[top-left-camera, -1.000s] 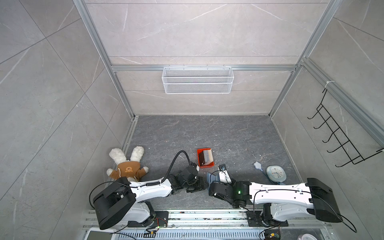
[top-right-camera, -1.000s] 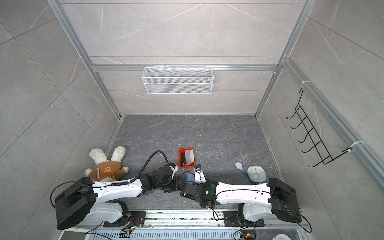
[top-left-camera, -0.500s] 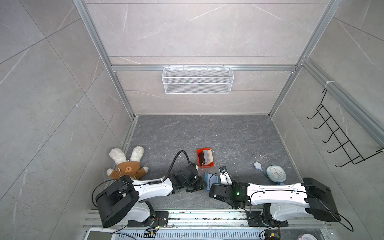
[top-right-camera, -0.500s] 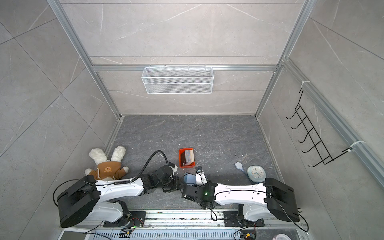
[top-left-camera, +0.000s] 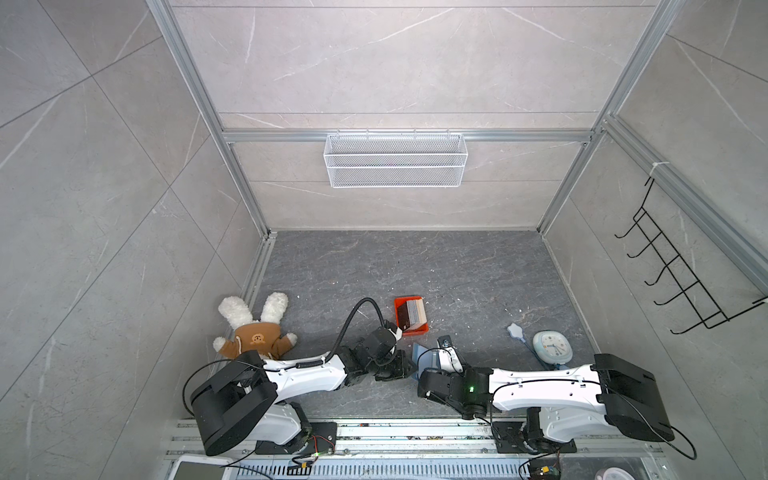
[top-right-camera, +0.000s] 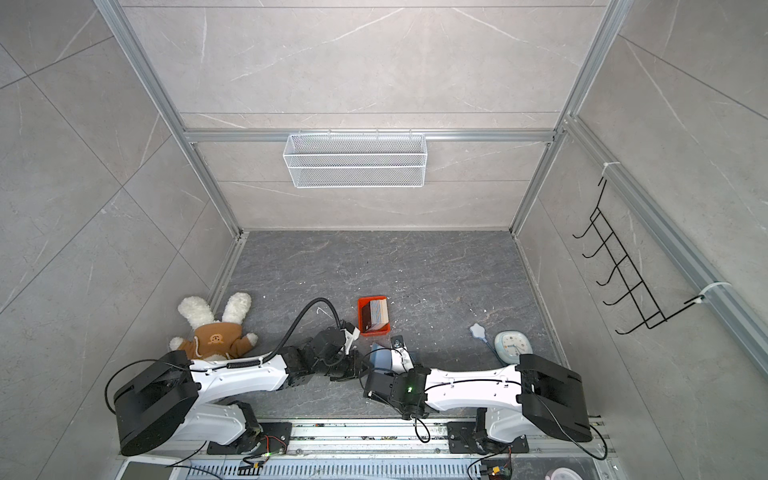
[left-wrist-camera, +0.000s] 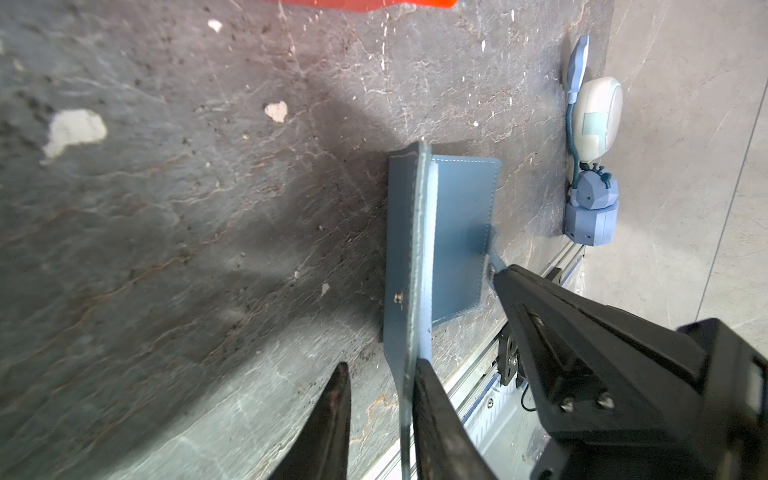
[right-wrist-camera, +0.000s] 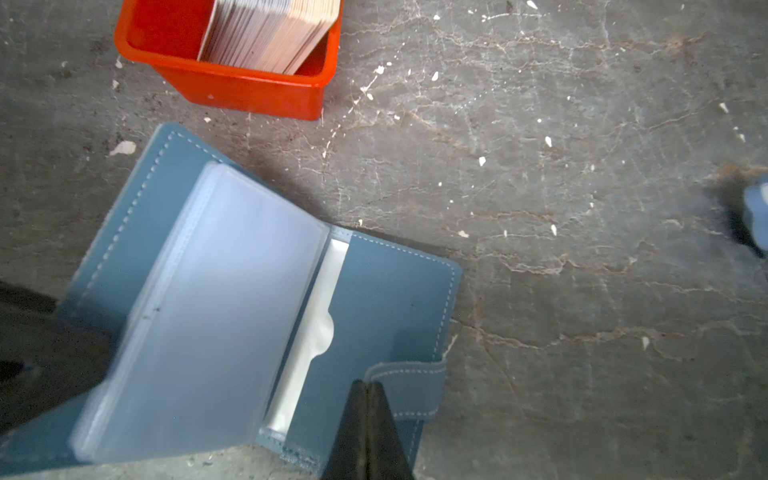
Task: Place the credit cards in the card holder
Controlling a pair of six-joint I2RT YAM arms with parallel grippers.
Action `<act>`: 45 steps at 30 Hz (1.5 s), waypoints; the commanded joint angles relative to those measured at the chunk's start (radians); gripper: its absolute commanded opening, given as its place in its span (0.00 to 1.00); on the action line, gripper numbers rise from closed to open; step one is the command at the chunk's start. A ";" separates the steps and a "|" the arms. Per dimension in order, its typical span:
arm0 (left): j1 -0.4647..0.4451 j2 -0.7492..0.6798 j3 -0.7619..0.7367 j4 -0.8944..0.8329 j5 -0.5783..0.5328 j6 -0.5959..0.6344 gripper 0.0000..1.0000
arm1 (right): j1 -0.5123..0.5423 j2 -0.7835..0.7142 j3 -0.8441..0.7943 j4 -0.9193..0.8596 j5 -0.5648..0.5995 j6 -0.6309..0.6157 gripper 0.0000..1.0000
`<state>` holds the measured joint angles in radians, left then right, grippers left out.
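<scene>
Overhead the card holder is half-hidden; right hand pinches its tab, left hand gapes round its cover.

Pale grey marbled walls, framed with aluminium rails, close around a dark grey stone-like counter. On the back wall hangs a white wire basket; on the right wall, a black hook rack.

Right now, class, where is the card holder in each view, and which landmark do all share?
Top view: card holder low centre, below orange tray.
Top view: card holder, low centre.
Left wrist: card holder mid-frame, cover raised.
Right wrist: card holder open, filling foreground.
Shared landmark: orange tray.
</scene>
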<state>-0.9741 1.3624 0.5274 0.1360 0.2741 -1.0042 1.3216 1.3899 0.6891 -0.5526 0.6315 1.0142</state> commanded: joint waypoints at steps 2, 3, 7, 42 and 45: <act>0.008 -0.026 0.035 0.032 0.034 0.042 0.28 | -0.004 0.022 -0.013 0.024 -0.007 0.009 0.00; 0.008 -0.025 0.033 0.041 0.039 0.043 0.28 | -0.005 0.023 -0.013 0.025 -0.007 0.009 0.00; 0.008 -0.027 0.029 0.068 0.057 0.048 0.28 | -0.004 0.024 -0.019 0.031 -0.009 0.015 0.00; -0.037 0.013 0.092 -0.045 -0.082 0.072 0.00 | -0.042 -0.293 -0.076 0.143 -0.062 -0.082 0.14; -0.050 0.017 0.118 -0.087 -0.121 0.074 0.00 | -0.045 -0.330 -0.071 0.148 -0.048 -0.105 0.14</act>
<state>-1.0130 1.3746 0.6025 0.1028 0.2157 -0.9596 1.2812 1.0927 0.5995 -0.3916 0.5682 0.9485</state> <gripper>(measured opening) 0.045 0.143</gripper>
